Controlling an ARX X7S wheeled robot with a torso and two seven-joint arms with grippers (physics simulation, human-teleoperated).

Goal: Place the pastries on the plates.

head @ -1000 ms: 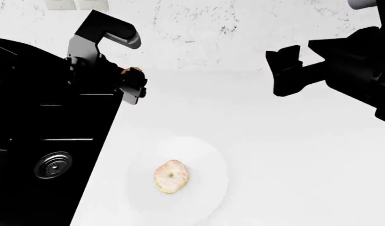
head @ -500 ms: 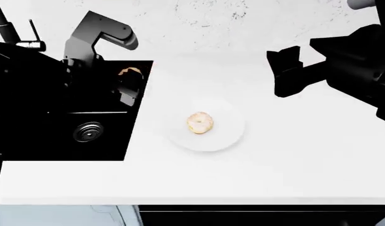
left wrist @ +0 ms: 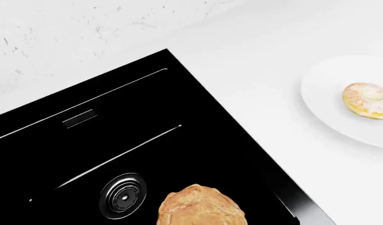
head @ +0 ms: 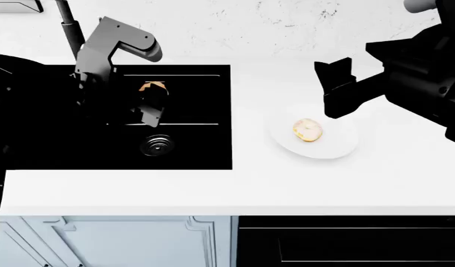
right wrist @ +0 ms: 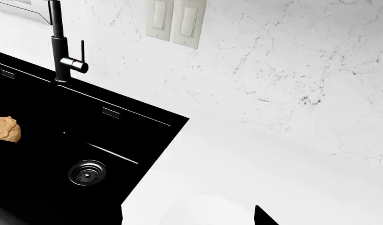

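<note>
My left gripper point(head: 151, 104) is shut on the golden-brown bun point(head: 152, 87) and holds it above the black sink point(head: 190, 144). The bun fills the near edge of the left wrist view point(left wrist: 201, 207) and shows small in the right wrist view point(right wrist: 4, 128). The iced ring doughnut point(head: 309, 130) lies on the plain white plate point(head: 339, 147) on the counter right of the sink; both show in the left wrist view, doughnut point(left wrist: 368, 100) on plate point(left wrist: 326, 101). My right gripper point(head: 325, 89) is open and empty, above the plate's far edge. The red-ringed plate is out of view.
The sink has a round drain point(head: 156, 144) and a dark tap point(head: 67, 25) at its back; the tap also shows in the right wrist view point(right wrist: 59, 47). White counter point(head: 287, 189) surrounds it, with a marble wall behind and cabinet fronts point(head: 109, 242) below the front edge.
The head view has pulled back and shifted: sink, plate and doughnut slid rightwards and the counter's front edge came into view. Both grippers keep their places in the picture, the bun still held.
</note>
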